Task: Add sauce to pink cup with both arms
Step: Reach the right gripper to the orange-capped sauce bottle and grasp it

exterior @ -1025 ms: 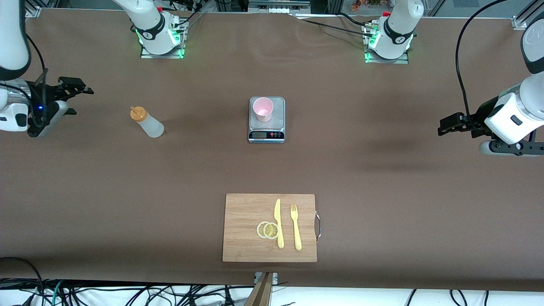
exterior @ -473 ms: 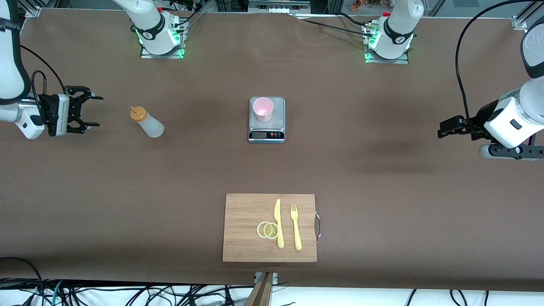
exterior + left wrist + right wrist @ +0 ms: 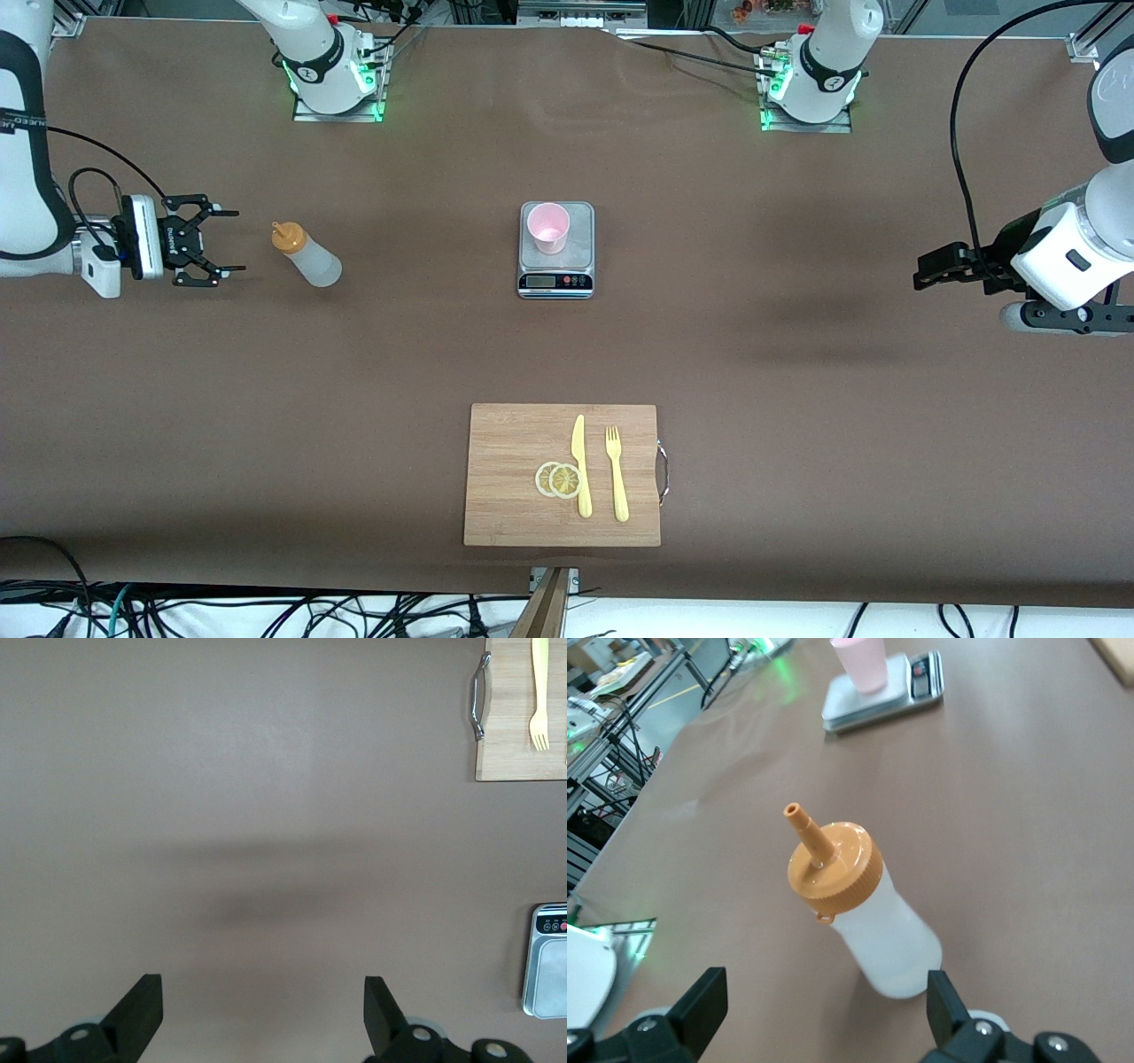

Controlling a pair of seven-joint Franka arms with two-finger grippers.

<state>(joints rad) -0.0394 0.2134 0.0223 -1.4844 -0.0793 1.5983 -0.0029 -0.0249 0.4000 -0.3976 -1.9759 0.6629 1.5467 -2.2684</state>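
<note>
The sauce bottle [image 3: 306,257], whitish with an orange nozzle cap, stands on the brown table toward the right arm's end. My right gripper [image 3: 223,241] is level with it, a short gap away, pointing at it with its fingers open and nothing between them. In the right wrist view the bottle [image 3: 868,912] stands just ahead of that gripper [image 3: 824,992]. The pink cup [image 3: 548,228] sits upright on a small silver scale [image 3: 576,257] at mid table. My left gripper [image 3: 921,270] waits open over bare table at the left arm's end, its fingers [image 3: 146,1001] wide apart.
A wooden cutting board [image 3: 505,478] lies nearer the front camera than the scale. It carries a yellow knife [image 3: 580,465], a yellow fork [image 3: 617,474] and two lemon slices [image 3: 558,479]. The left wrist view catches the board's handle [image 3: 478,695] and the scale's corner [image 3: 549,961].
My right gripper has swung round and come toward the sauce bottle, and now faces it from close by. The left arm has barely shifted. Bottle and cup have not moved.
</note>
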